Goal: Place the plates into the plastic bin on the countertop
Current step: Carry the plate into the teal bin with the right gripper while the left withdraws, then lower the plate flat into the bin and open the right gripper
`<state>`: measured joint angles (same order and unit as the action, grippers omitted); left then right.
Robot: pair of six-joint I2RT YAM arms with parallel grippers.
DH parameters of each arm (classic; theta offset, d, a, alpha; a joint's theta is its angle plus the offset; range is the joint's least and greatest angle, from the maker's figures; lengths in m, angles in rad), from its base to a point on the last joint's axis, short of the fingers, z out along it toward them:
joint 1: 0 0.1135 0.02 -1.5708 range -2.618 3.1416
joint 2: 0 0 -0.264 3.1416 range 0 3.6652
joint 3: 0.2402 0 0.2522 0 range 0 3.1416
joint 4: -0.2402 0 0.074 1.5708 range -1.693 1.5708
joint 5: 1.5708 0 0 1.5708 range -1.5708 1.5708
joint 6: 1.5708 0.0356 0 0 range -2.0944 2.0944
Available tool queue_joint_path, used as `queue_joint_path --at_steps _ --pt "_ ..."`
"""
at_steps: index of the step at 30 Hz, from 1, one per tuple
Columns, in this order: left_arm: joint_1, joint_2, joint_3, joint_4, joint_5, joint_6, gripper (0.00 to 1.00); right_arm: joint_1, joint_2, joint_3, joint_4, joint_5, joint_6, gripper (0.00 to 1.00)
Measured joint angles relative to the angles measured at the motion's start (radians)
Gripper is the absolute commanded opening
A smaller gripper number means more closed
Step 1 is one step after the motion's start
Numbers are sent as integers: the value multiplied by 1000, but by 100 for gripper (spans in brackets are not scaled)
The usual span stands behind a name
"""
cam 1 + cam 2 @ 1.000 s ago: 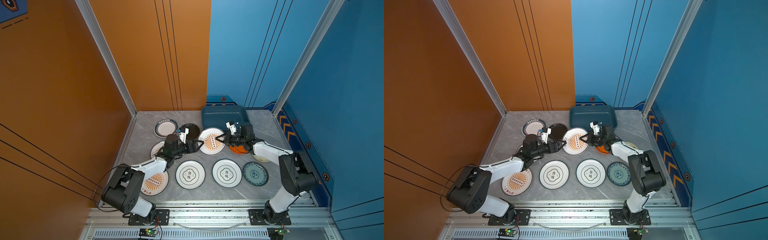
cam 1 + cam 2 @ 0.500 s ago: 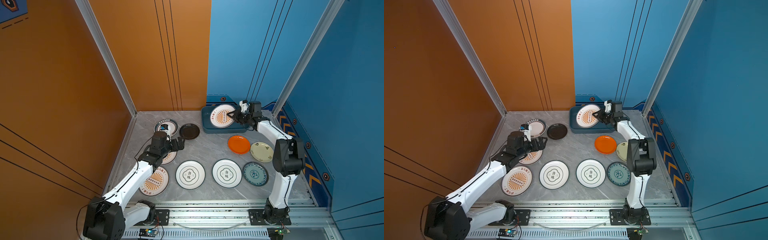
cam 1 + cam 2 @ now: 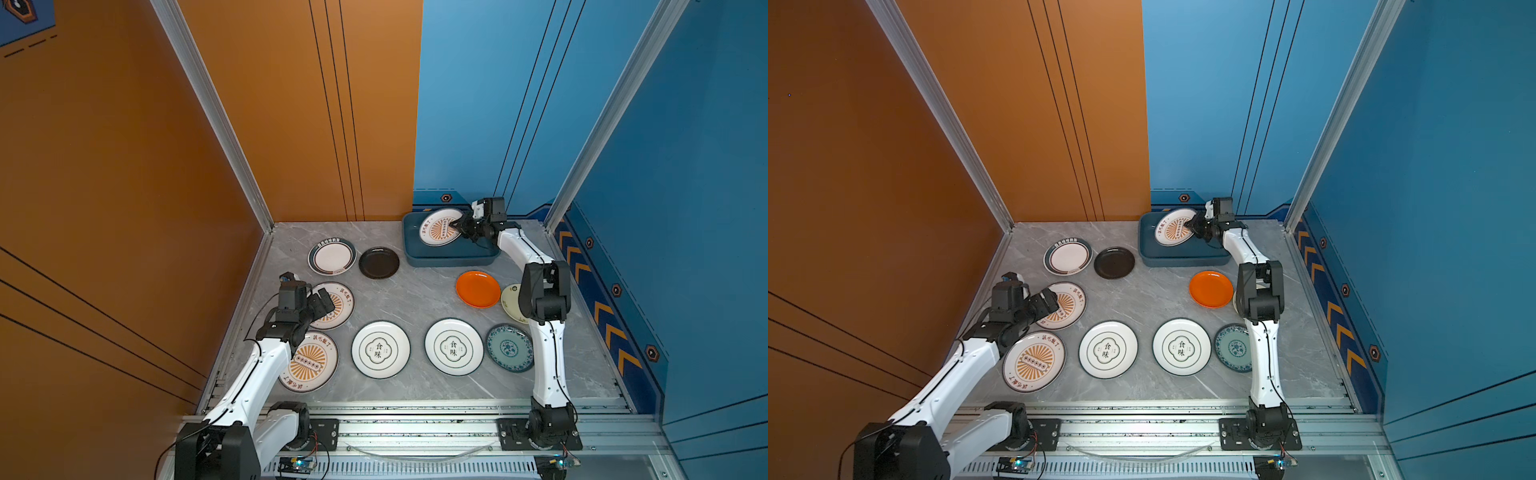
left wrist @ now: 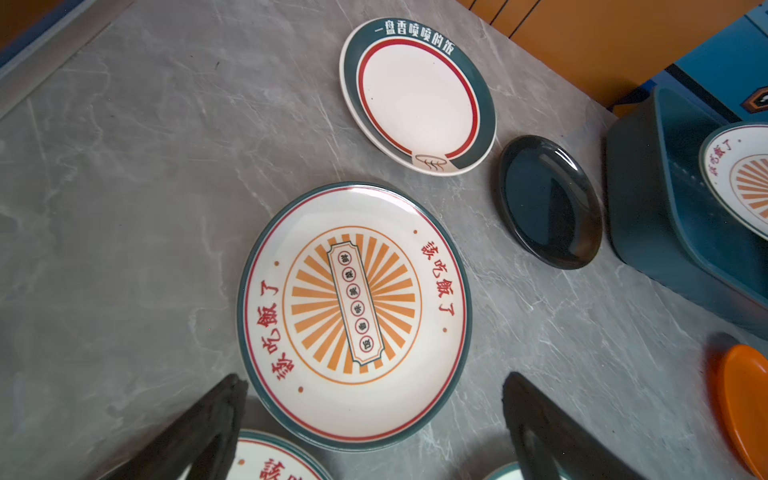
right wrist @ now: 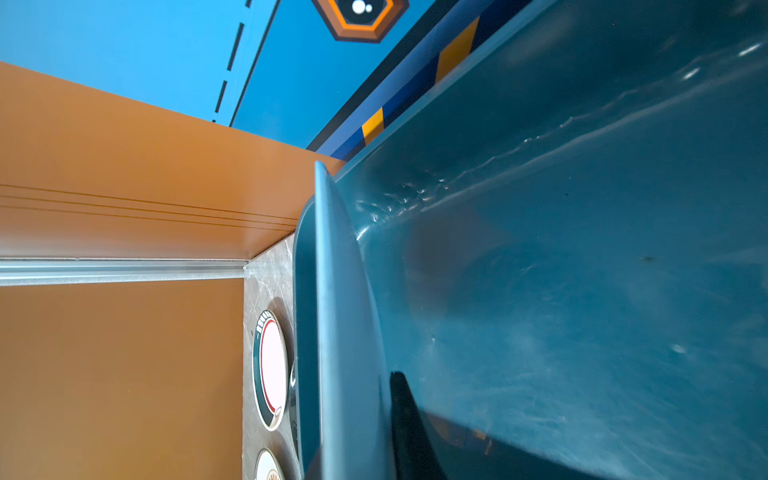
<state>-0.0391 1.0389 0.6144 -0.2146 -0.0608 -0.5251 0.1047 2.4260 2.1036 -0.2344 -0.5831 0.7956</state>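
near the left edge of the tabletop (image 3: 415,291), the left claw (image 4: 372,380) hangs released over a loose sunburst plate (image 4: 353,307). at the far edge, the right claw (image 3: 457,226) grasps a tilted sunburst plate (image 3: 436,228) inside the plastic bin (image 3: 449,259). this looks like the placing step; the next move probably calls for lowering it flat, then letting go.

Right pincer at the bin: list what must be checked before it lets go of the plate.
1. Right pincer shut on the sunburst plate: ok, it grips the plate's rim.
2. Plate over the plastic bin: ok in both top views.
3. Plate flat on the bin floor: not ok, it looks tilted, with its far edge above the back rim.
4. Bin floor free of other plates: ok, none shows in a top view or the right wrist view.
5. Left pincer out of the way: ok, it is open above the next sunburst plate on the countertop, away from the bin.
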Motion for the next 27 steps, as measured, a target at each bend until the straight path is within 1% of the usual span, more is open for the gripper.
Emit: queue_joint_path --at_steps 10,16,20,22,27 --pt "39 26 -10 2 0 -19 98 27 112 21 8 18 69 0" --pt "105 54 -65 54 6 -26 98 38 158 74 15 14 97 1" --pt "139 103 -91 78 19 -26 98 42 195 140 6 15 105 20" --pt "145 115 -96 89 25 -26 98 44 214 165 -4 16 114 27" --pt "149 115 -100 103 38 -26 98 47 231 173 -37 21 120 37"
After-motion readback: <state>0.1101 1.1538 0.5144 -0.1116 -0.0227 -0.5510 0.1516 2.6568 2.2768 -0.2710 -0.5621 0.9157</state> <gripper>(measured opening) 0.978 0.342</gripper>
